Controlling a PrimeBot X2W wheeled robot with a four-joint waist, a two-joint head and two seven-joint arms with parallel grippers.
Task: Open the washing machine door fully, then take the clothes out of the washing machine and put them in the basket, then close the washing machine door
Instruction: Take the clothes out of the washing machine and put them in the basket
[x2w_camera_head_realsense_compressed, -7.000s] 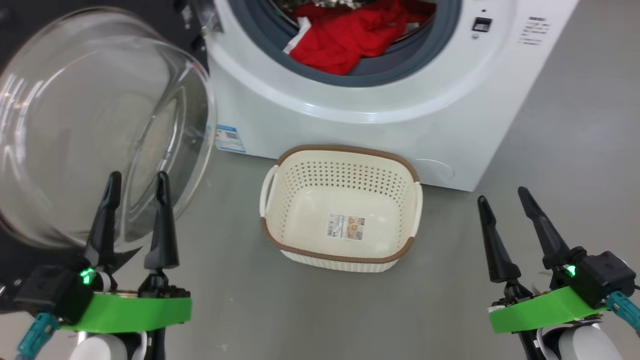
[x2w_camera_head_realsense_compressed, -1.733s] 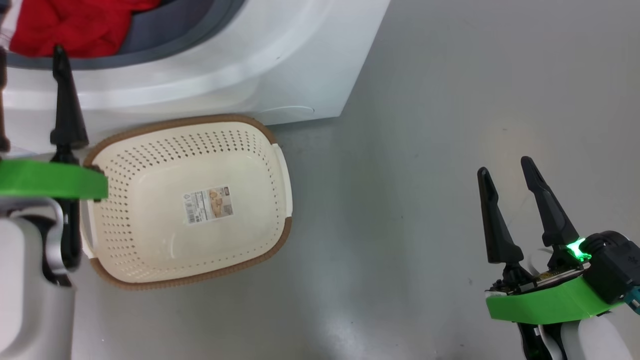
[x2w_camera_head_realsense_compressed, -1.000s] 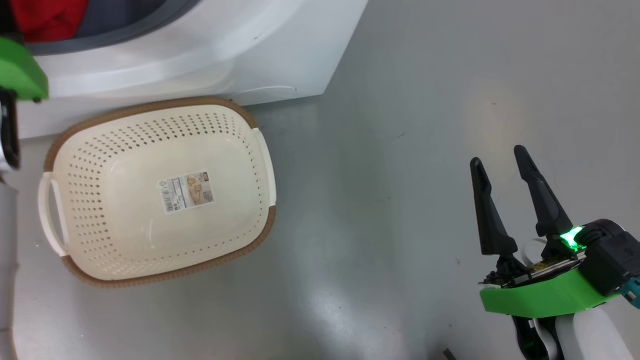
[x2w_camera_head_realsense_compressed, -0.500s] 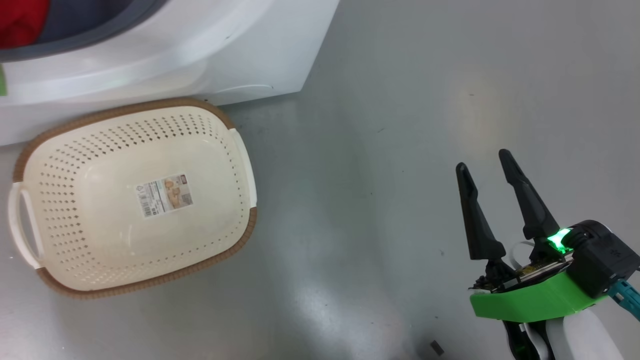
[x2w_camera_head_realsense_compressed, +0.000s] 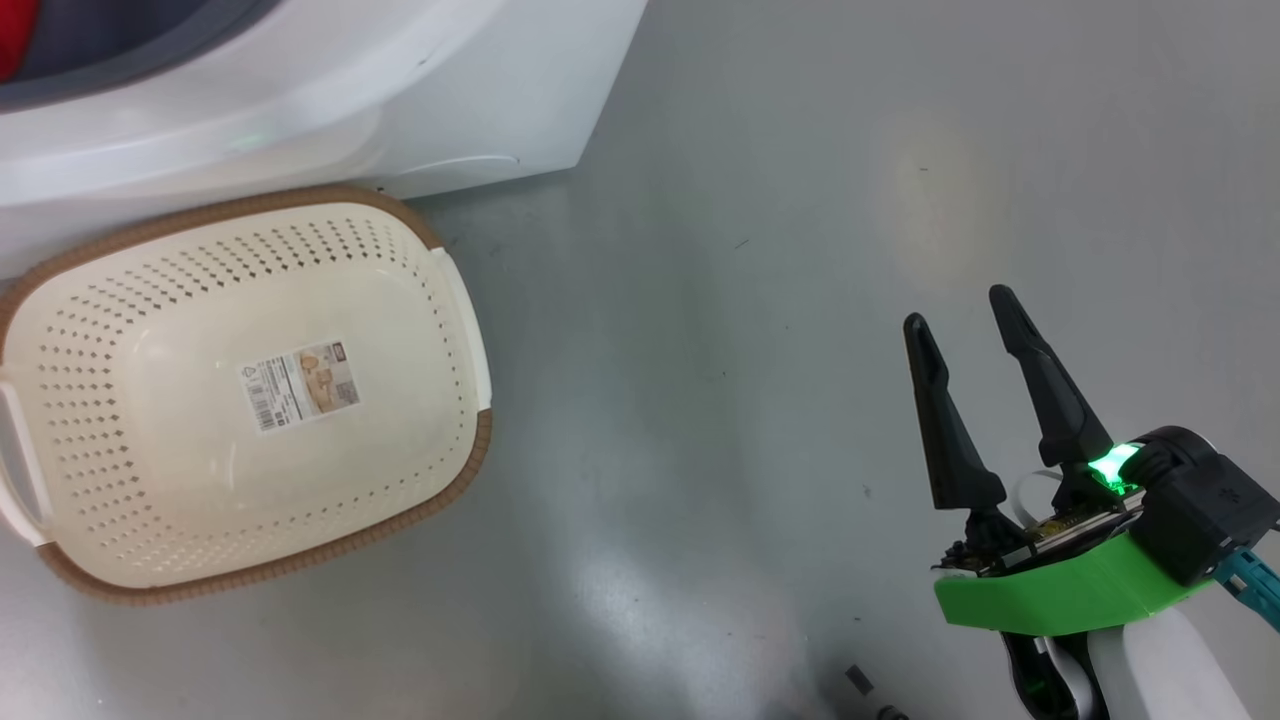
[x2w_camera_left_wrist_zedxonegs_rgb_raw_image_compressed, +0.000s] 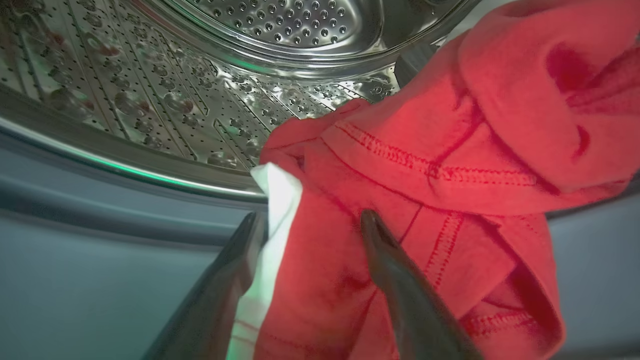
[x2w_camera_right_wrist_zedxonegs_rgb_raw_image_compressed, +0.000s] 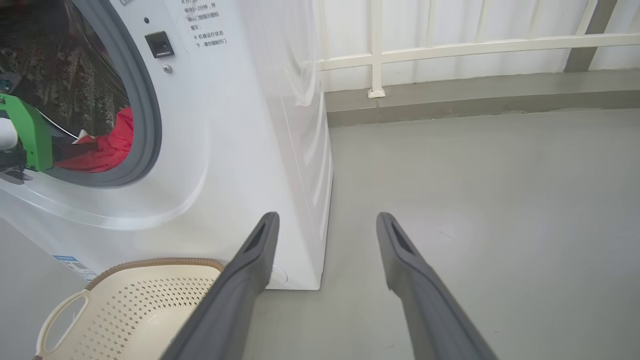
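In the head view, the basket (x2w_camera_head_realsense_compressed: 100, 330) sat empty on the floor (x2w_camera_head_realsense_compressed: 760, 200), just beside the foot of the washing machine (x2w_camera_head_realsense_compressed: 480, 110). The right gripper (x2w_camera_head_realsense_compressed: 958, 306) hung well off to its right, fingers spread on nothing.

In the left wrist view, the left gripper (x2w_camera_left_wrist_zedxonegs_rgb_raw_image_compressed: 309, 217) was at the mouth of the drum (x2w_camera_left_wrist_zedxonegs_rgb_raw_image_compressed: 200, 75). Its fingers were spread, with a fold of the red clothes (x2w_camera_left_wrist_zedxonegs_rgb_raw_image_compressed: 450, 125) and its white edge between them (not yet pinched).

In the right wrist view, the clothes lay low behind the grey rubber ring (x2w_camera_right_wrist_zedxonegs_rgb_raw_image_compressed: 145, 125).

The likely trouble was a shallow bite. Closing on only that thin edge could let the cloth slip free on the pull. The bundle might also drag over the ring and drop short of the basket.
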